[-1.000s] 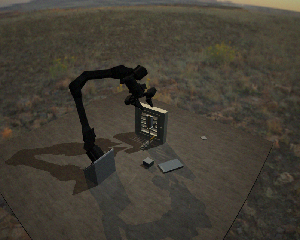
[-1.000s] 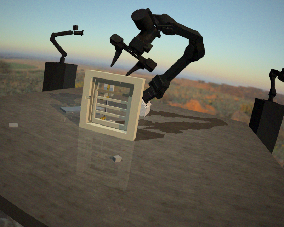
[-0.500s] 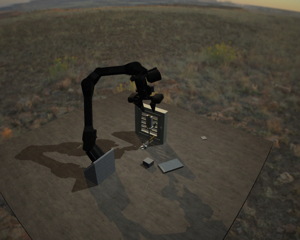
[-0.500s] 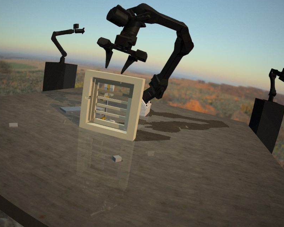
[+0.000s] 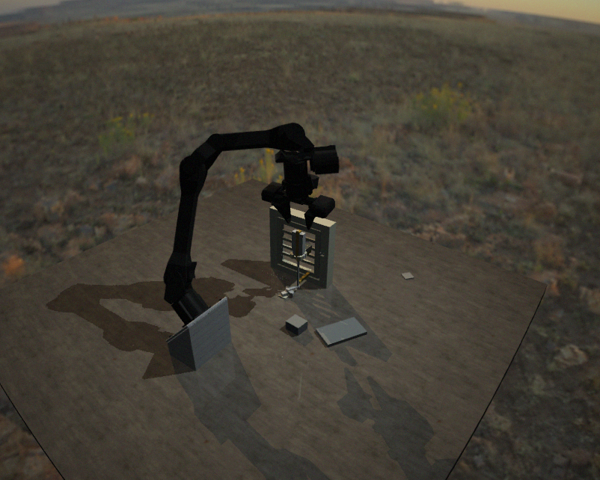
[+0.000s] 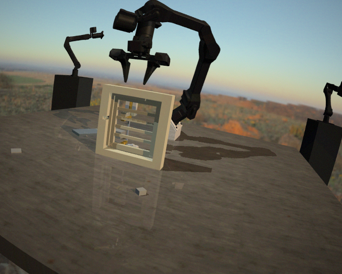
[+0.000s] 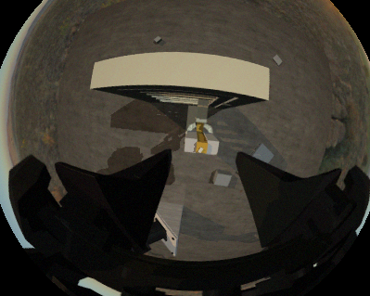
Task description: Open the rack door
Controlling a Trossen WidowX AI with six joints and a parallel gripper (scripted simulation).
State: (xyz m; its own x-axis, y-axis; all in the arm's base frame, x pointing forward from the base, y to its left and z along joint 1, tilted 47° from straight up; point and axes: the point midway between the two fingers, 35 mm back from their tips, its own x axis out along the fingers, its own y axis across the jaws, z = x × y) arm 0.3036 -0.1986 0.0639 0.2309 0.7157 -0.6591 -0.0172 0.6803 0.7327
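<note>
The cream rack frame (image 5: 330, 258) (image 6: 167, 127) (image 7: 182, 71) stands upright on the table. Its slatted door (image 6: 136, 129) lies in or close to the frame's plane and looks closed. The upright handle (image 5: 298, 244) (image 6: 131, 104) (image 7: 201, 143), a pale block with a yellow stripe, stands out from the door on the arm's side. My gripper (image 5: 298, 224) (image 6: 134, 83) (image 7: 204, 155) is open and empty, pointing down above the handle, with a fingertip to either side of it in the wrist view. In the exterior view the tips hang higher than the frame's top. The latch is too small to judge.
A grey box (image 5: 295, 324) (image 7: 223, 178) and a flat slab (image 5: 341, 331) (image 6: 84, 132) (image 7: 263, 153) lie on the arm's side. Behind the frame lie a small tile (image 5: 407, 276) (image 6: 16, 150) (image 7: 277, 59) and a small block (image 6: 140, 191) (image 7: 158, 39).
</note>
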